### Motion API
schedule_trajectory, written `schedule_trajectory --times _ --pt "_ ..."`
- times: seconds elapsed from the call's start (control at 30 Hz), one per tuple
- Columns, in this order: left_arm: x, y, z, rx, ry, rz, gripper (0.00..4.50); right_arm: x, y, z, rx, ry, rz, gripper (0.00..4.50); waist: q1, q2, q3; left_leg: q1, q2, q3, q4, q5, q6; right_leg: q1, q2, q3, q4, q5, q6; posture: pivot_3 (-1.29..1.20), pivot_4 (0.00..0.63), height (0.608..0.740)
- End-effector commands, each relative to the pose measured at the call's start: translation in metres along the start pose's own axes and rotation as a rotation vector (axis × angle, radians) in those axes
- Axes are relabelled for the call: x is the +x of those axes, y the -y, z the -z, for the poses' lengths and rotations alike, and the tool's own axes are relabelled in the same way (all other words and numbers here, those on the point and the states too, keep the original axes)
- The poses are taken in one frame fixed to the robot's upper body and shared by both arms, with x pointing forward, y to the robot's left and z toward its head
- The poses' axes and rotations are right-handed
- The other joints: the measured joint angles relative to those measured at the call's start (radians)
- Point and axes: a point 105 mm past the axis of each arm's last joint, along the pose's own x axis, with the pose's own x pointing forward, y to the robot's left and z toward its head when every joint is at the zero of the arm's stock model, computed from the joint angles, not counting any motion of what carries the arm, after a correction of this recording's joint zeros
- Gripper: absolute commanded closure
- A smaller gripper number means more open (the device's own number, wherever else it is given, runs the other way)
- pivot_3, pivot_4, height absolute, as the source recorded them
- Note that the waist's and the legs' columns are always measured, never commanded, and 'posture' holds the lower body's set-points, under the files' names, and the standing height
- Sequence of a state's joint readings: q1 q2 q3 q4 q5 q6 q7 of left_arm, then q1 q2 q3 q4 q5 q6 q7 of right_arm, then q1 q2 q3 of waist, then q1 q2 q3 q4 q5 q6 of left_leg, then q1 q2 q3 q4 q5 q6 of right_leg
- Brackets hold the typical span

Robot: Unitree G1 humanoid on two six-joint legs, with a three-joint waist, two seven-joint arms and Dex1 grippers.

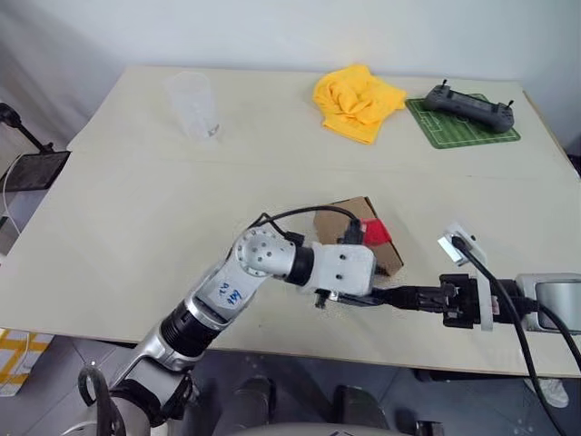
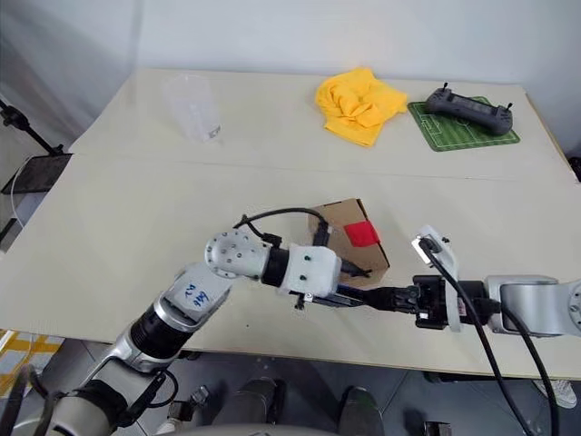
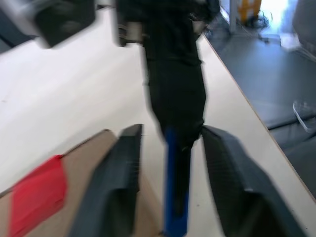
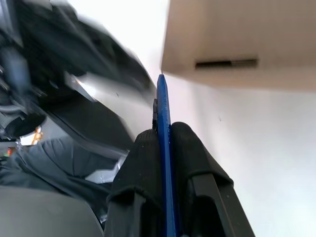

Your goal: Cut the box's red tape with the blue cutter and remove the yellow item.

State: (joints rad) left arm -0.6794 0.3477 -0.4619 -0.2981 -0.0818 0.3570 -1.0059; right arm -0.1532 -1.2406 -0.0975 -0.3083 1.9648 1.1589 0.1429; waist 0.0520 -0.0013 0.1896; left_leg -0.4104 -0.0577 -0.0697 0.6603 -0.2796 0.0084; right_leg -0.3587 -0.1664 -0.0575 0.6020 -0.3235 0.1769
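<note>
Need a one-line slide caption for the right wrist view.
Right gripper shut on the blue cutter, its tip beside the box.

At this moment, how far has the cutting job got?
Done: the right gripper is shut on the blue cutter, while the left gripper stands open around it. In hand: letting go of the cutter with the left gripper. Left: the red tape looks uncut, the box closed, no yellow item out.
</note>
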Motion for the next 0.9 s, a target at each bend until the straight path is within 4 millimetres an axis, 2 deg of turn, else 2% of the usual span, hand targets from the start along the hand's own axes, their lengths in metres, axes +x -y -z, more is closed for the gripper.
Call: schedule_trajectory --times 0.03,0.07,0.2,0.3,0.37,0.47,0.57,0.63,0.73,0.77,0.83,0.9 --pt "-0.023 0.009 -0.006 -0.035 0.038 0.051 1.28 -0.013 -0.018 -0.006 -0.071 0.031 -0.058 4.41 -0.004 0.000 0.000 0.001 0.000 0.000 0.000 0.000 0.000 0.000 0.000 0.000 0.000 0.000 0.000 0.00 0.150 0.740" --pt "-0.030 0.012 -0.005 -0.051 0.046 0.063 0.99 -0.017 -0.021 -0.006 -0.081 0.037 -0.067 4.41 -0.004 0.001 0.000 0.001 0.000 0.000 -0.001 0.000 0.000 0.000 0.000 0.000 0.001 0.000 0.000 0.00 0.150 0.740" --pt "-0.060 0.010 0.005 -0.134 0.026 0.027 0.95 -0.031 -0.033 -0.004 -0.129 0.095 -0.085 4.41 -0.002 0.001 0.000 0.001 0.001 0.000 -0.001 0.000 0.000 0.000 0.000 0.000 0.001 0.000 0.000 0.00 0.150 0.740" --pt "-0.085 -0.011 0.016 -0.225 0.027 -0.112 0.95 -0.052 -0.038 -0.006 -0.166 0.175 -0.051 4.41 0.003 0.001 0.001 0.001 0.000 0.000 0.000 0.000 0.000 0.000 0.000 0.000 0.002 0.000 0.000 0.00 0.150 0.740" --pt "-0.090 -0.023 0.024 -0.260 0.023 -0.186 0.95 -0.064 -0.034 -0.007 -0.171 0.212 0.033 4.41 0.007 0.001 0.001 0.001 0.000 0.000 0.000 -0.001 0.001 0.002 0.000 0.000 0.001 0.000 0.000 0.00 0.150 0.740" --pt "-0.092 -0.042 0.032 -0.309 0.059 -0.293 1.83 -0.082 -0.017 -0.009 -0.175 0.270 0.242 4.41 0.012 0.000 0.001 0.002 0.000 0.000 0.002 -0.001 0.002 0.003 0.000 0.001 0.001 0.000 0.001 0.00 0.150 0.740" --pt "-0.084 -0.056 0.037 -0.319 0.077 -0.352 2.75 -0.092 -0.004 -0.014 -0.242 0.323 0.412 4.41 0.009 -0.001 0.002 0.002 -0.001 0.000 0.002 -0.001 0.002 0.002 0.000 0.002 0.001 0.000 0.001 0.00 0.150 0.740" --pt "-0.077 -0.069 0.039 -0.314 0.083 -0.383 3.36 -0.089 -0.004 -0.023 -0.336 0.392 0.456 4.41 0.006 -0.002 0.002 0.002 -0.002 0.000 0.001 -0.001 0.002 0.001 0.000 0.002 0.001 0.000 0.001 0.00 0.150 0.740" --pt "-0.060 -0.084 0.036 -0.319 0.106 -0.395 4.30 -0.085 0.002 -0.029 -0.379 0.508 0.483 4.41 0.002 -0.003 0.003 0.002 -0.003 0.001 0.001 -0.001 0.001 -0.001 0.001 0.003 0.004 0.001 0.002 0.00 0.150 0.740" --pt "-0.057 -0.090 0.039 -0.316 0.081 -0.402 4.50 -0.080 0.005 -0.027 -0.393 0.511 0.503 4.41 0.002 -0.004 0.003 0.002 -0.003 0.001 0.002 -0.001 0.001 -0.001 0.001 0.003 0.004 0.001 0.002 0.00 0.150 0.740" --pt "-0.053 -0.096 0.039 -0.322 0.057 -0.401 4.50 -0.072 0.002 -0.028 -0.468 0.517 0.537 4.41 0.000 -0.004 0.003 0.002 -0.003 0.001 0.001 -0.001 0.000 -0.001 0.001 0.003 0.006 0.001 0.003 0.00 0.150 0.740" --pt "-0.048 -0.098 0.040 -0.334 0.029 -0.379 4.50 -0.061 -0.003 -0.030 -0.590 0.436 0.590 4.41 -0.008 -0.004 0.003 0.002 -0.003 0.002 0.001 -0.001 0.000 -0.003 0.001 0.004 0.007 0.001 0.003 0.00 0.150 0.740"
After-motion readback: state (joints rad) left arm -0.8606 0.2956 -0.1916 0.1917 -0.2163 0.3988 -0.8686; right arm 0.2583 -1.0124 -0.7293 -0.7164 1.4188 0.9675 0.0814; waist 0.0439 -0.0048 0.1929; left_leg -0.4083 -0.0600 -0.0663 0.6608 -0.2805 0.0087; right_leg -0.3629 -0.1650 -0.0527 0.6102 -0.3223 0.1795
